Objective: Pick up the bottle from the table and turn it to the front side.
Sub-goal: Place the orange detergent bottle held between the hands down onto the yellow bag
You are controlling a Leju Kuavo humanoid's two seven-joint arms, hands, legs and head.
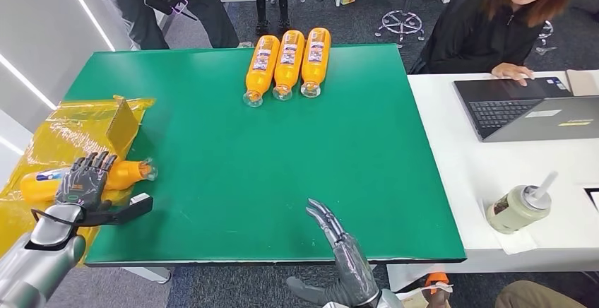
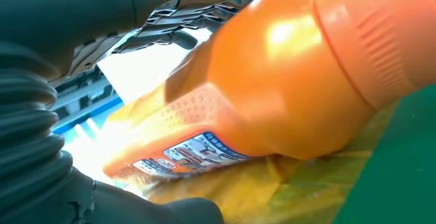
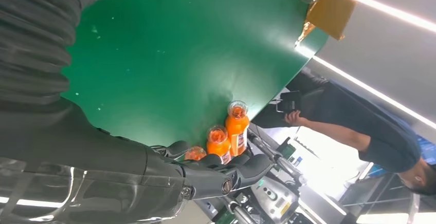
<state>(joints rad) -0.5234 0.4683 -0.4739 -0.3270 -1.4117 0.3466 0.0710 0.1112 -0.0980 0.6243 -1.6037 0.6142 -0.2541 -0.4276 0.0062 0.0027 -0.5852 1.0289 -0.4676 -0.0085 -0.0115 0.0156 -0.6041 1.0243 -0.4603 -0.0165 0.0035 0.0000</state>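
Reaching in over the near edge of the green tabletop point(image 1: 233, 181), the right hand point(image 1: 337, 251) holds nothing, its fingers straight and slightly apart, pointing toward the far side; the right wrist view shows the same hand point(image 3: 205, 175) extended with nothing in it. At the near left corner, the left hand point(image 1: 86, 181) lies draped over an orange bottle point(image 1: 116, 176) that rests on its side on crinkled yellow plastic wrap point(image 1: 67, 135), its clear cap end pointing toward the middle of the tabletop and its labelled part sticking out past the hand on the other side. The dark fingers curl over the bottle's body from above and the thumb juts out on the near side; whether the bottle is firmly gripped or merely covered cannot be told. In the left wrist view the bottle point(image 2: 288, 75) lies close under the fingers, its label facing the camera.

Farther away, near the far edge, three more orange bottles point(image 1: 288, 63) lie side by side, touching, caps toward the robot. To the right stands a white desk point(image 1: 452, 152) with a lidded drink cup point(image 1: 519, 208) and an open laptop point(image 1: 526, 107), where a seated person point(image 1: 494, 29) rests a hand. Another person point(image 1: 176, 1) stands beyond the far left corner
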